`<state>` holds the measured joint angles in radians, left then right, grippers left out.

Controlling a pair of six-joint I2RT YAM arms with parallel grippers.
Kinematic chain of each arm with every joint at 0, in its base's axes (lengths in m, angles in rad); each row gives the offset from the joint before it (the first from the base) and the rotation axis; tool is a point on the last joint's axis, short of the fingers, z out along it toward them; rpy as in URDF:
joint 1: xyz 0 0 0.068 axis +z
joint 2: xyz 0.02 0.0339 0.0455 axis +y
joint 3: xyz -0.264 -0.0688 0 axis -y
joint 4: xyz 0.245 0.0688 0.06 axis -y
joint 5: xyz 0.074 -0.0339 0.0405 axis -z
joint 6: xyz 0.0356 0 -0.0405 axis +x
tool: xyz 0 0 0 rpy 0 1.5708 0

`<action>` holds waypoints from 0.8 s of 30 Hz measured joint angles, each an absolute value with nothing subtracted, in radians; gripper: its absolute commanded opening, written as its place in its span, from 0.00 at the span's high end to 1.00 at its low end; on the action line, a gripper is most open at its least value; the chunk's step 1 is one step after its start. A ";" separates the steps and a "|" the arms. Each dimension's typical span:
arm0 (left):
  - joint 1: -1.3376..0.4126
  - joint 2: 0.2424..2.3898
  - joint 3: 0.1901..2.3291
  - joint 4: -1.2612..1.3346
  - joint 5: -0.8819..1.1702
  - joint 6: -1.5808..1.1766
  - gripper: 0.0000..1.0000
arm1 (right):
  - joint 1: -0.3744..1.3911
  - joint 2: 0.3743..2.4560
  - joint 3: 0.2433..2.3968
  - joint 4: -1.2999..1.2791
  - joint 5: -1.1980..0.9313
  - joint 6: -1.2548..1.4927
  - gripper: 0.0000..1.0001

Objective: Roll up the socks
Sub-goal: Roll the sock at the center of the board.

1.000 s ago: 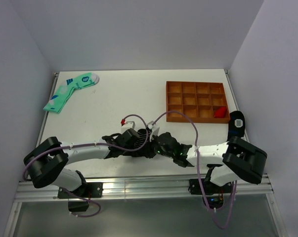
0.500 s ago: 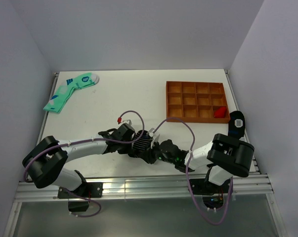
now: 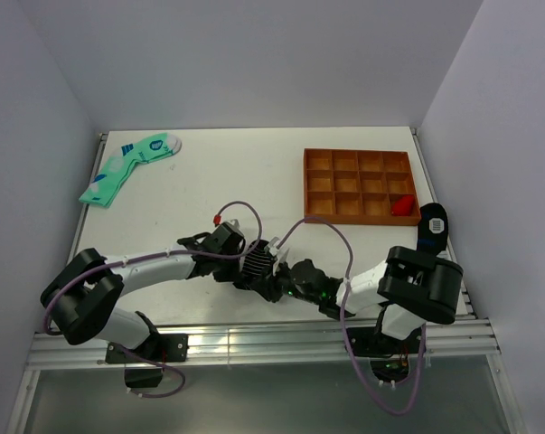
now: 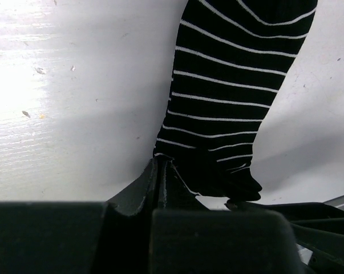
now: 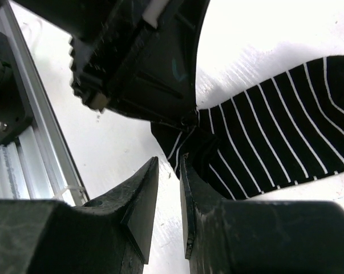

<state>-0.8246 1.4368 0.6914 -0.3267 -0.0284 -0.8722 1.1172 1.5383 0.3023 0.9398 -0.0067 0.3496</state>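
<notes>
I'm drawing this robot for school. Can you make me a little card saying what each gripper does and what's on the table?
left gripper: shut, pinching the black striped sock by its end
right gripper: open just a slit, tips beside that sock's corner
sock: lying on the white table
also there: mint-green sock, orange compartment tray

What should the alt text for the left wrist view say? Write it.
A short black knit sock with thin white cross stripes lies on a white table, its near end pinched by the shut left gripper at the frame's bottom.
</notes>
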 measured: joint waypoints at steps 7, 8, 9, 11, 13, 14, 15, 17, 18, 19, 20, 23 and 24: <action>-0.793 1.437 0.710 -0.344 0.013 -0.851 1.00 | 1.127 1.570 0.311 0.945 -0.008 0.333 0.71; -0.789 1.438 0.713 -0.346 0.018 -0.850 1.00 | 1.131 1.571 0.315 0.944 -0.007 0.330 0.71; -0.787 1.438 0.715 -0.347 0.023 -0.850 1.00 | 1.133 1.571 0.318 0.944 -0.007 0.326 0.71; -0.783 1.438 0.719 -0.348 0.031 -0.850 1.00 | 1.140 1.577 0.331 0.941 -0.007 0.318 0.71; -0.780 1.438 0.719 -0.349 0.038 -0.850 1.00 | 1.144 1.586 0.348 0.934 -0.006 0.311 0.71; -0.779 1.438 0.719 -0.350 0.041 -0.850 1.00 | 1.147 1.592 0.357 0.930 -0.004 0.305 0.71; -0.778 1.438 0.719 -0.350 0.043 -0.850 1.00 | 1.149 1.600 0.368 0.928 -0.002 0.300 0.71; -0.777 1.438 0.719 -0.350 0.051 -0.850 1.00 | 1.153 1.617 0.382 0.925 0.003 0.292 0.72; -0.776 1.438 0.719 -0.350 0.056 -0.850 1.00 | 1.155 1.623 0.384 0.923 0.008 0.289 0.72; -0.775 1.438 0.720 -0.350 0.058 -0.850 1.00 | 1.156 1.628 0.385 0.922 0.013 0.286 0.72; -0.775 1.438 0.720 -0.351 0.060 -0.849 1.00 | 1.156 1.633 0.385 0.919 0.017 0.282 0.72; -0.771 1.438 0.723 -0.352 0.067 -0.849 1.00 | 1.156 1.649 0.385 0.918 0.034 0.271 0.71; -0.770 1.438 0.724 -0.353 0.068 -0.847 1.00 | 1.156 1.654 0.385 0.918 0.039 0.268 0.71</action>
<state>-0.7700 1.4384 0.7238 -0.3531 0.0681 -0.8474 1.1561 1.6543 0.3851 0.9176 0.0395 0.2684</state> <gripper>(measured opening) 0.025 0.285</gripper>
